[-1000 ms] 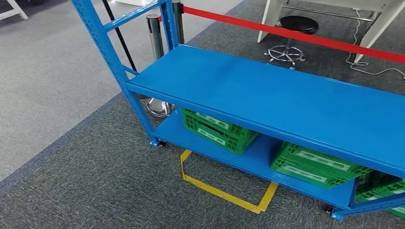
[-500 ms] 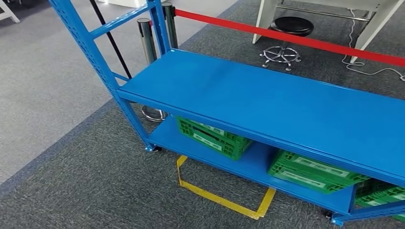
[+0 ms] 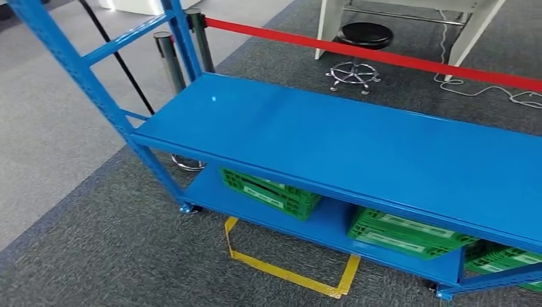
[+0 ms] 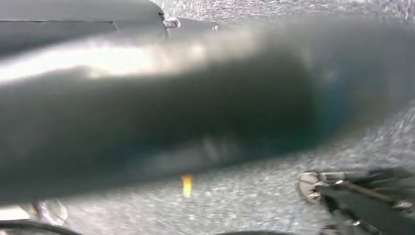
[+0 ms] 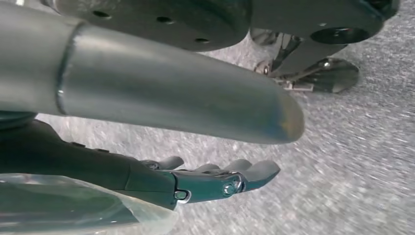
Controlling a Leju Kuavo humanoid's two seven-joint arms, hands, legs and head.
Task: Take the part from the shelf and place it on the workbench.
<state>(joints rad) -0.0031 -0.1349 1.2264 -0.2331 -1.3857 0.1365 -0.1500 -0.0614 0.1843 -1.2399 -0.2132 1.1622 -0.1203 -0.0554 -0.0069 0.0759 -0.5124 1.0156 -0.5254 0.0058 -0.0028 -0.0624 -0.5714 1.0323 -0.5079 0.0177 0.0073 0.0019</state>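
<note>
Blue shelf (image 3: 358, 144) — bare top board, green crates (image 3: 271, 190) beneath

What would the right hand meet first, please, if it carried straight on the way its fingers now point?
Probably just the grey carpet: the right hand hangs with fingers extended, and nothing shows beyond its fingertips, though depth is unclear.

Right robot hand (image 5: 215, 178), fingers extended
</note>
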